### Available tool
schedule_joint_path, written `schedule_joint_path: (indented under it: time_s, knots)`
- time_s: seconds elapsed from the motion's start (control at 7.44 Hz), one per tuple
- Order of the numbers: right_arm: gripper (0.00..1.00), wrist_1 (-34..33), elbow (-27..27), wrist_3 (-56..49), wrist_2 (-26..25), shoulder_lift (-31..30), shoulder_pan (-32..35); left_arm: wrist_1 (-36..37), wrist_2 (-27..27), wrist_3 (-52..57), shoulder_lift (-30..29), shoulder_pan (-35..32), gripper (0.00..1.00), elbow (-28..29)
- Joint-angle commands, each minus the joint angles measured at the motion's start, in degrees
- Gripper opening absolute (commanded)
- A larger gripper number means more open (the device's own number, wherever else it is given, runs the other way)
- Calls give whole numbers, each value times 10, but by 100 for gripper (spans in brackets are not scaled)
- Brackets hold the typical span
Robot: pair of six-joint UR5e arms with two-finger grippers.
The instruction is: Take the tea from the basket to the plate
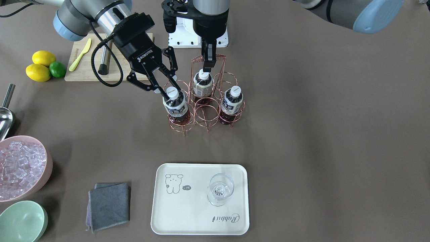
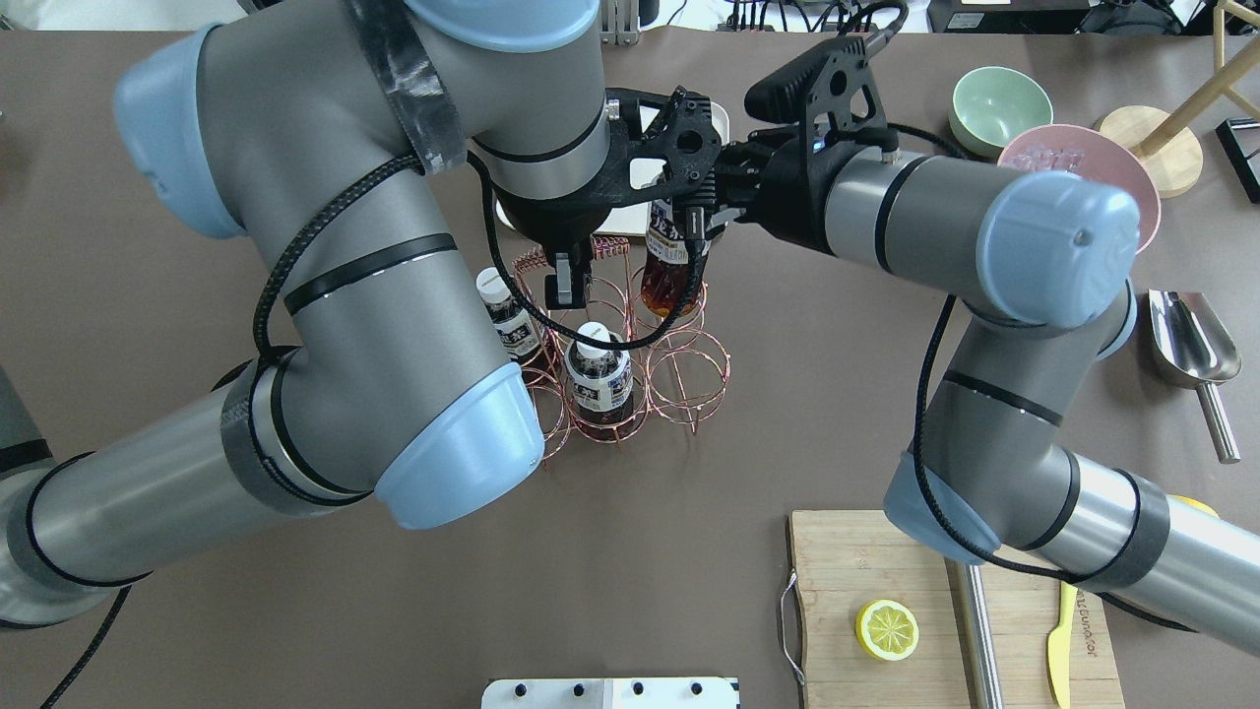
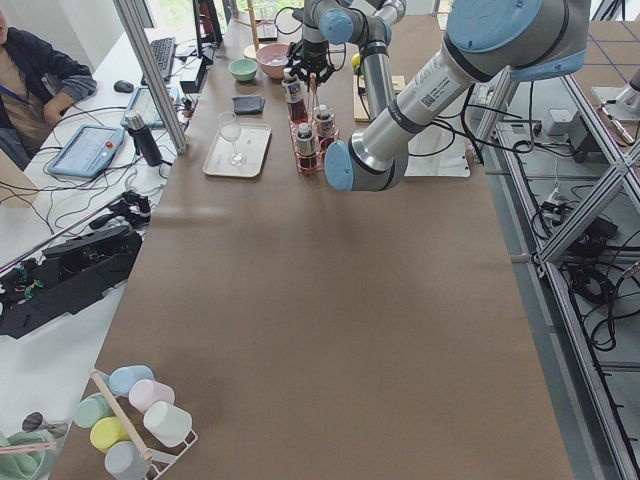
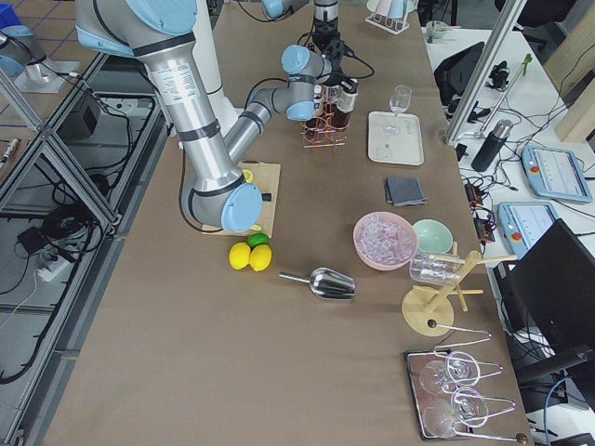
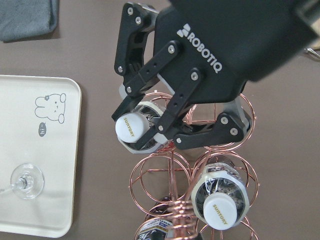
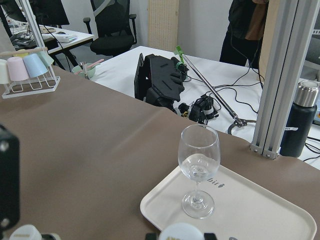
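The basket point(image 1: 220, 56), a copper-pink wire carrier, stands mid-table with three bottles in it. My right gripper point(image 1: 169, 90) is shut on the neck of the tea point(image 1: 175, 107), a dark-labelled bottle with a white cap. The tea sits higher than the other bottles, at the front ring. The left wrist view shows this grip point(image 5: 145, 131). My left gripper point(image 1: 208, 65) points straight down and is shut on the basket's coiled handle point(image 5: 175, 210). A beige-labelled bottle point(image 1: 203, 86) and another dark-labelled bottle point(image 1: 231, 103) stay in their rings. The plate point(image 1: 188, 215) lies in front of the basket.
A wine glass point(image 1: 220, 190) stands on the plate's right half. A grey cloth point(image 1: 109, 205), a pink bowl of ice point(image 1: 20, 166) and a mint-green bowl point(image 1: 22, 220) lie beside the plate. A cutting board point(image 1: 84, 67), lemons point(image 1: 40, 65) and a metal scoop point(image 1: 5, 117) lie further back.
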Motion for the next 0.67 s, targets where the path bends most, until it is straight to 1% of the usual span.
schedule_joint_path:
  time_s: [0.0, 0.13, 0.27, 0.4, 0.54]
  knots:
    - [0, -64, 25, 32, 97, 34, 79, 0, 1, 0, 0, 0, 0, 0]
    - [0, -67, 26, 32, 112, 36, 101, -1, 1, 0, 0, 0, 0, 0]
    - [0, -65, 22, 31, 113, 35, 116, 0, 1, 0, 0, 0, 0, 0]
    - [0, -64, 5, 26, 112, 35, 124, 0, 1, 0, 1, 0, 0, 0]
    - [0, -60, -35, 18, 109, 54, 140, 0, 1, 0, 0, 0, 0, 0]
